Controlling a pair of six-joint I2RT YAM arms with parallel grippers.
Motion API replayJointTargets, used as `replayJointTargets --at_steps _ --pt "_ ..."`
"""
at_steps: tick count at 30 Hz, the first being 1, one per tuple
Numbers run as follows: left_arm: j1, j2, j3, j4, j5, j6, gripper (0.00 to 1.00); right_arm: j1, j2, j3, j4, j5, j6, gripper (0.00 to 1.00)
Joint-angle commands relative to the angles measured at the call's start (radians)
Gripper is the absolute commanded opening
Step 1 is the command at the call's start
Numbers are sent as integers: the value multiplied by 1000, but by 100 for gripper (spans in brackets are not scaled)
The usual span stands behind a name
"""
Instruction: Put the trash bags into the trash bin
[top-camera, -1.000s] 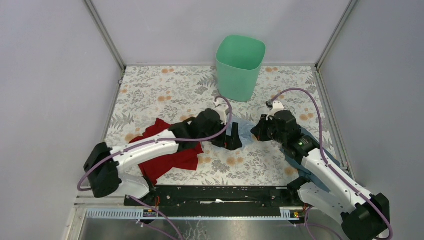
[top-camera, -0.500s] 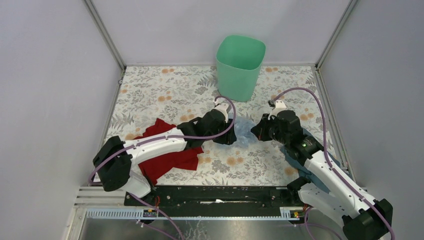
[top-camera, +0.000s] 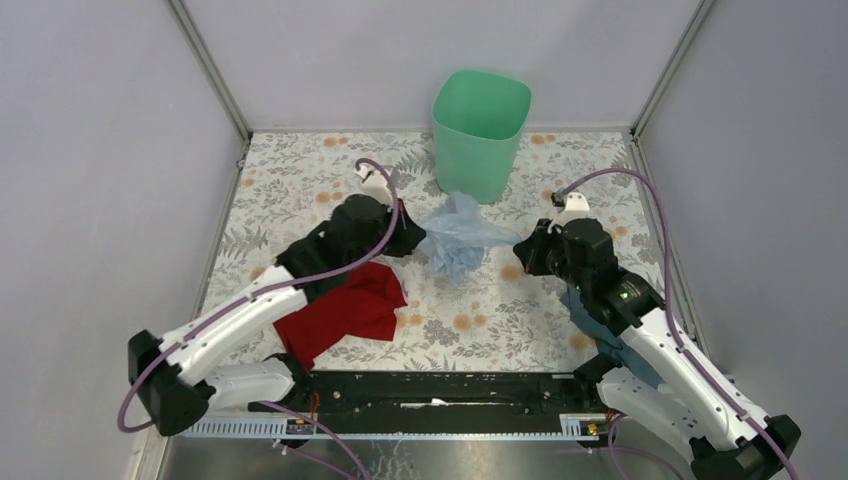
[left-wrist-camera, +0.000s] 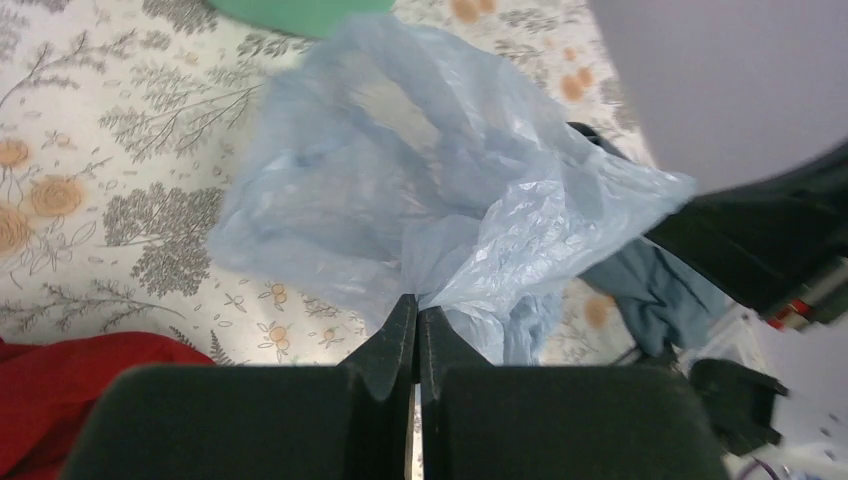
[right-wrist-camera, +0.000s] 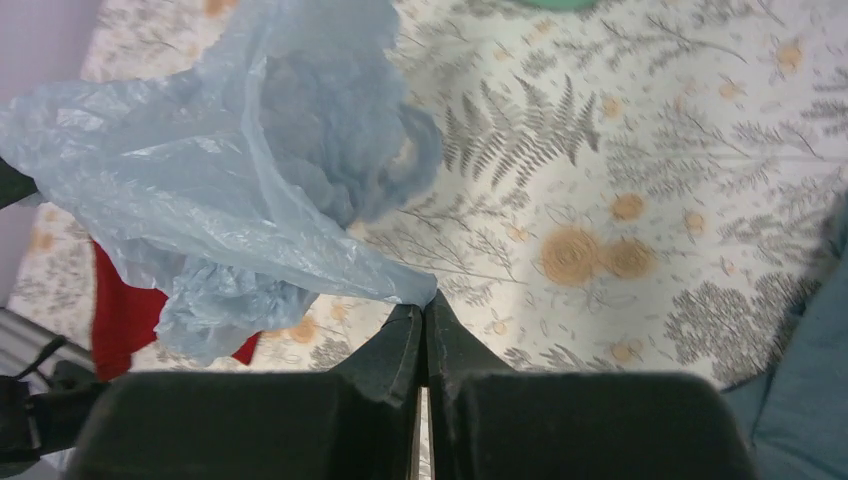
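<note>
A pale blue, see-through trash bag (top-camera: 458, 238) hangs stretched between my two grippers, just in front of the mint-green trash bin (top-camera: 480, 125) at the back of the table. My left gripper (top-camera: 413, 236) is shut on the bag's left side; in the left wrist view the jaws (left-wrist-camera: 417, 305) pinch the gathered film of the bag (left-wrist-camera: 400, 190). My right gripper (top-camera: 521, 251) is shut on its right corner, and the right wrist view shows the tips (right-wrist-camera: 425, 300) clamped on a thin point of the bag (right-wrist-camera: 250, 170). The bin's base (left-wrist-camera: 300, 10) shows beyond the bag.
A crumpled red sheet (top-camera: 345, 310) lies on the floral tabletop (top-camera: 300, 180) under the left arm. A dark teal sheet (top-camera: 598, 318) lies under the right arm. Grey walls enclose the table on three sides.
My left gripper has shut on the blue bag and pulled it up, left and toward the back. The bag has risen off the table and spread out. The right gripper shifted slightly right.
</note>
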Motion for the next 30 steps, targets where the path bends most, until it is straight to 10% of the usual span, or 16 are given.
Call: replayJointTargets --at_steps 1,9,16,30 --pt "74 -96 33 -123 -32 93 0 -21 -37 34 -33 82 -81 8" --pt "74 0 50 -24 354 53 0 -22 74 52 91 -456 -98 26" --pt "108 15 21 45 438 -33 0 -22 25 2 49 -309 -70 77" --pt "311 73 -362 945 924 -631 0 -21 -121 -99 111 -233 54 91"
